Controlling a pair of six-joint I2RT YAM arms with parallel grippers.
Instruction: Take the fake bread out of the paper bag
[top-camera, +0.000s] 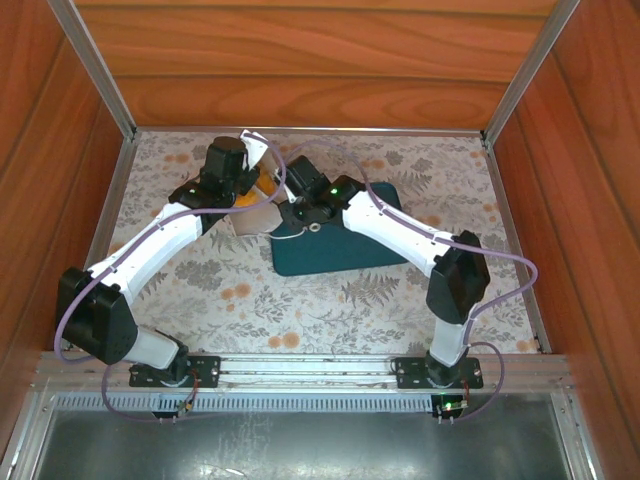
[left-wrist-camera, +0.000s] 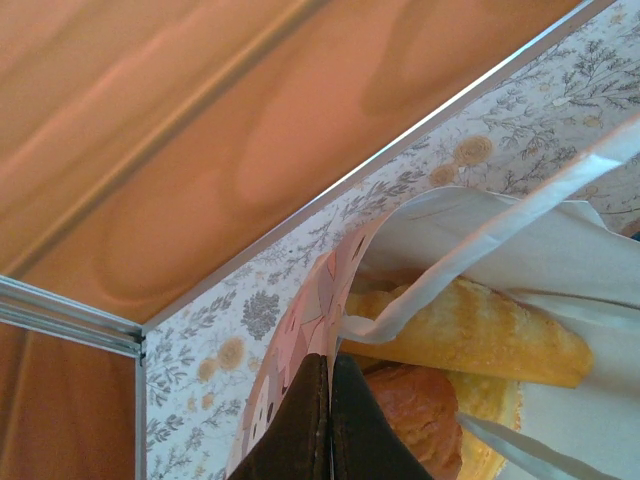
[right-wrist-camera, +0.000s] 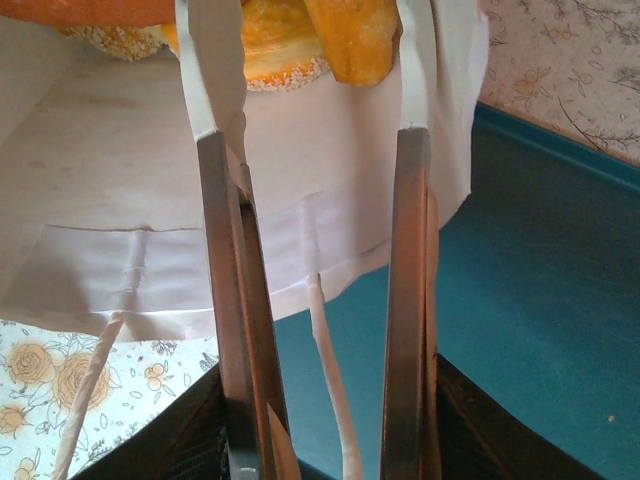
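Note:
The white paper bag lies tipped with its mouth toward the teal tray. My left gripper is shut on the bag's patterned back edge, holding the mouth up. Inside lie the fake bread pieces: a long golden roll and a browner croissant. My right gripper is open, its fingers reaching into the bag's mouth over the white lining. Orange bread sits between the tips at the top edge of that view; whether they touch it I cannot tell. A loop handle hangs between the fingers.
The dark teal tray lies just right of the bag, under my right wrist. A floral cloth covers the table. Wooden walls with metal rails close in the back and both sides.

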